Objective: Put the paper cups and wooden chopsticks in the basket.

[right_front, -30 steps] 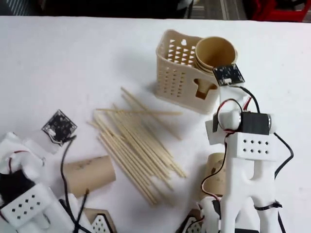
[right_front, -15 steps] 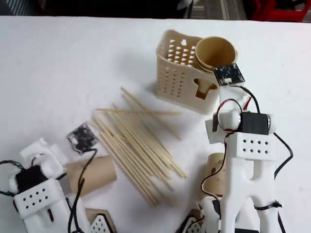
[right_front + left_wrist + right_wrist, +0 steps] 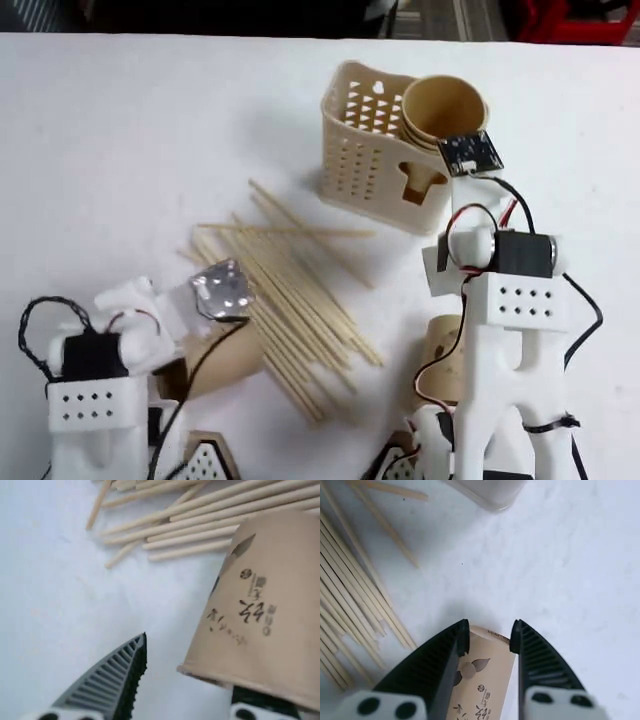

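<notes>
Spread over a smooth white table (image 3: pixel 120 120): at the far side, upright, a cream plastic basket (image 3: pixel 360 150), square and lattice-walled, with nested paper cups (image 3: pixel 440 105) rising out of one corner. In the middle, apart from the basket's foot, a loose fan of wooden chopsticks (image 3: pixel 290 300), thin, pale and round, apt to roll.

Nearer the arms, on its side just beside the sticks, perhaps touching them, a tan paper cup (image 3: pixel 260 605), thin-walled and tapered, with a rolled rim. At that rim, the left gripper (image 3: pixel 192 667), ribbed fingers apart, one out over bare table, the other tucked beneath the cup's mouth, not yet clamped.

Judged the step in hand: picking up this cup.
- Best done by closing gently across the rolled, stiffer edge.
- Squeezing mid-wall likely to crush the paper.
- Worth lifting straight up before swinging toward the basket, to avoid dragging sticks along.
- Worth aiming into the open nested cup, so as to stack rather than tip.

Under the other arm, another loose cup (image 3: pixel 482 680) on its side, flanked by the right gripper (image 3: pixel 489 630), black ribbed fingers apart on either side. Contact with the paper impossible to tell.
</notes>
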Controlling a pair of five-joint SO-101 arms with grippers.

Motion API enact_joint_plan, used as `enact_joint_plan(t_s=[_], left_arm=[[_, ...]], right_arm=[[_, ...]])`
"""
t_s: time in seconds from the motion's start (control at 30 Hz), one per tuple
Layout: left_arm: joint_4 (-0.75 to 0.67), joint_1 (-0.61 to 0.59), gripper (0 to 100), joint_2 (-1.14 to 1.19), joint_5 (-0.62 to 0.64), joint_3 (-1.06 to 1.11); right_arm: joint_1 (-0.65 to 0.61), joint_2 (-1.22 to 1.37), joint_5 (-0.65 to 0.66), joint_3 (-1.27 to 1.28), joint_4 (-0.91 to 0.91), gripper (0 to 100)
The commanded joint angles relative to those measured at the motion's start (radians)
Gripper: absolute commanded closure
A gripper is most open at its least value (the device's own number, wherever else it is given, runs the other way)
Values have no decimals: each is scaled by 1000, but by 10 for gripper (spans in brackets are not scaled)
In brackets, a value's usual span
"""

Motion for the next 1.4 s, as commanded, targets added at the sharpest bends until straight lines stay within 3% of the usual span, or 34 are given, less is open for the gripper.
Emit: enact_joint_plan(t_s=[0.0,0.2,0.43,0.73,1.13,1.23,1.37], left_arm=[[28,188,725,-1,158,-68],[9,389,725,-1,301,-66],[-101,440,732,1,428,-61],[-239,441,980,-1,422,71],[-17,443,978,5,430,-316],[-15,443,978,7,434,-394],[-71,443,978,7,545,-473]], right_arm=[[10,-22,-8,9,-12,850],[10,-25,-3,31,-13,850],[12,-25,-3,29,-13,851],[13,-27,-3,29,-13,853],[82,-25,-8,29,-36,854],[88,-25,-8,29,-39,854],[88,-25,-8,31,-41,854]])
